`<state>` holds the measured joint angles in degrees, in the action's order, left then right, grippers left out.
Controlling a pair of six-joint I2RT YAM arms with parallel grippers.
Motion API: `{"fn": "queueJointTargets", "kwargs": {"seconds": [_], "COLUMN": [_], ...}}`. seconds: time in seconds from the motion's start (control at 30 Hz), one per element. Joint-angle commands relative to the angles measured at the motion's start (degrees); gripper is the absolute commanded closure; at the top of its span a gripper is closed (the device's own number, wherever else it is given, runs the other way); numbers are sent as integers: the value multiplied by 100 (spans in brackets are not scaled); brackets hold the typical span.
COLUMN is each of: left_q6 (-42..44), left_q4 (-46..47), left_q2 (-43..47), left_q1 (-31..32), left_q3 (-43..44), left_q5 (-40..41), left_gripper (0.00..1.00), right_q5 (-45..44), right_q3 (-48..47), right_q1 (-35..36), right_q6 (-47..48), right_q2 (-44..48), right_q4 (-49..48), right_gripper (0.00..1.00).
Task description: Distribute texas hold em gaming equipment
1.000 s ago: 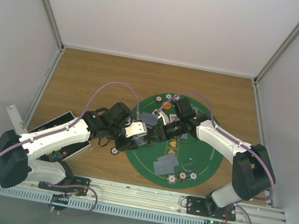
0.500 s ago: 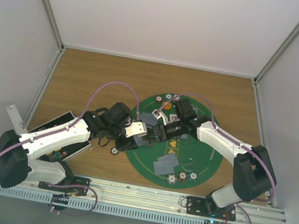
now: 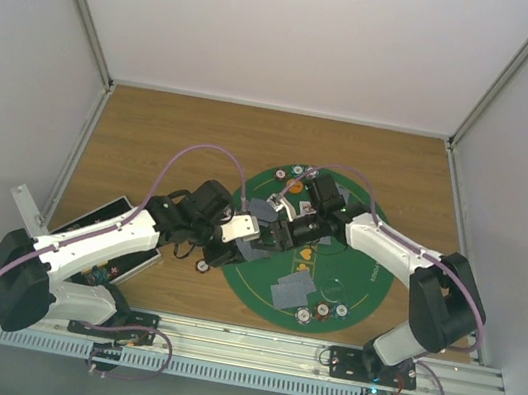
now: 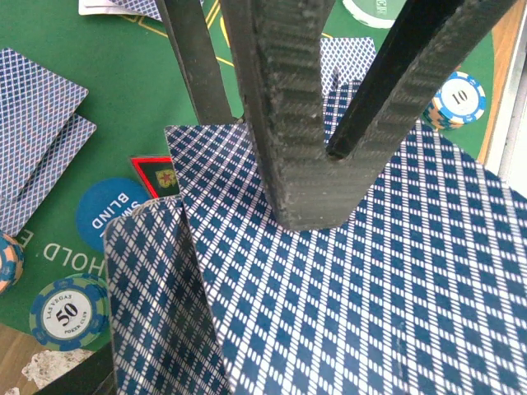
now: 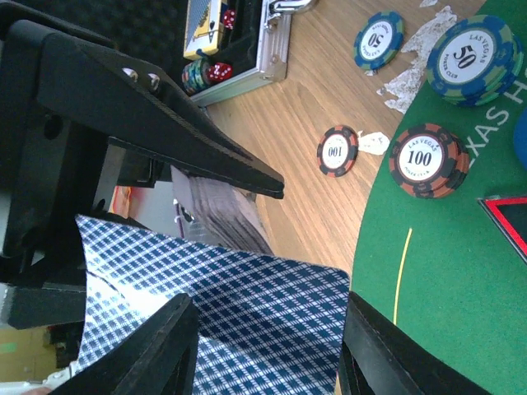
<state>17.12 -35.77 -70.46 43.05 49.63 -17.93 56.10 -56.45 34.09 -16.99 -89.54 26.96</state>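
Playing cards [image 4: 346, 271]: deck clamped in left gripper [image 3: 247, 238] above the green mat's [image 3: 372, 277] left edge. Right gripper [image 5: 270, 300] has its jaws parted, straddling the top card. Best to pinch one card only and slide it off flat with the deck steady.

Mkd: 10 chip [image 4: 455, 99], Las Vegas 50 chip [image 4: 68, 311], 100 chip [image 5: 435, 159]; blue disc [image 4: 111, 210] "BLIND".

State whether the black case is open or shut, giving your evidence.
Open: the black case shows its inside, with red dice and stacked chips lying in it.
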Motion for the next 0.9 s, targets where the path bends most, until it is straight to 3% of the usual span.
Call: {"fn": "queueJointTargets", "kwargs": {"seconds": [0.0,0.3,0.57,0.87], "left_q6": [24,26,24,23], "left_q4": [222,228,229,224], "left_q2": [95,103,96,97], "left_q1": [28,28,28,28], "left_q3": [66,65,56,64], "left_q5": [-69,-64,-66,-61], "left_gripper": [48,48,48,47], "right_q5": [136,176,116,-95], "right_q3": [44,42,46,-24], "right_q1": [44,73,72,64], "right_q6": [-66,-67,-67,-32], "right_q2": [-114,-143,-123,-23], "right_q4": [-117,-90,-24,120], "right_gripper": [51,57,79,94]}}
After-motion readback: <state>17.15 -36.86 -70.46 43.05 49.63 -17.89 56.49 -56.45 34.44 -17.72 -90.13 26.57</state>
